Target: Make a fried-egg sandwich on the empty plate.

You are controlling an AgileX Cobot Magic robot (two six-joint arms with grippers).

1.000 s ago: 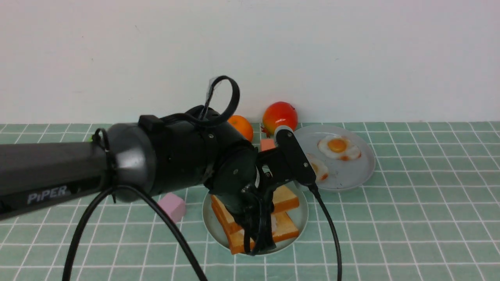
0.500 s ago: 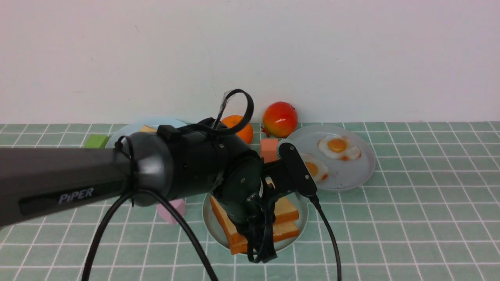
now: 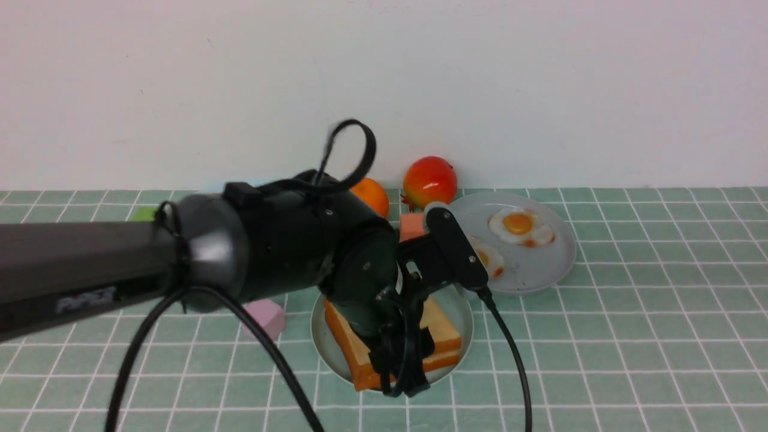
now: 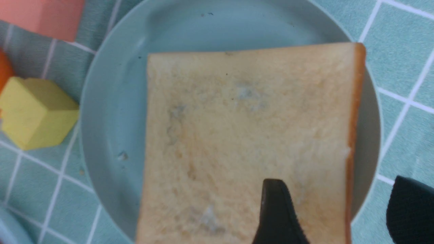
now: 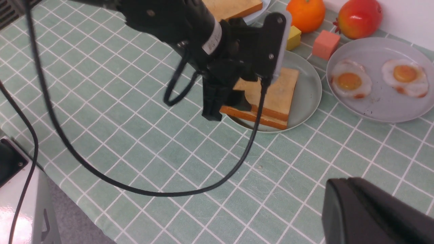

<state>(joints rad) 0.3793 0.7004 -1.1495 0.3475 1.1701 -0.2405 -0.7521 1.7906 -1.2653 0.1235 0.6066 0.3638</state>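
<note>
The mint-green plate (image 3: 321,339) holds two square toast slices stacked flat as the sandwich (image 3: 447,336); I cannot make out an egg between them. The top slice fills the left wrist view (image 4: 237,128) on the plate (image 4: 112,112). My left gripper (image 3: 402,372) hangs just over the stack's near edge with its jaws open and empty (image 4: 337,184): one finger over the toast, the other beyond the plate's rim. The right wrist view shows the stack (image 5: 281,95) and the left gripper (image 5: 215,105). My right gripper (image 5: 342,193) is shut, above the tablecloth, well to the plate's right.
A grey plate (image 3: 534,273) with two fried eggs sits at the right rear. An orange (image 3: 373,195), a red fruit (image 3: 429,180), a salmon cube (image 3: 411,222), a yellow block (image 4: 34,112) and a pink block (image 3: 264,317) ring the mint-green plate. A pale blue plate with toast (image 5: 237,6) is at the left rear.
The top toast slice went from held up and tilted to lying flat on the lower slice. The left gripper opened and let go of it.
</note>
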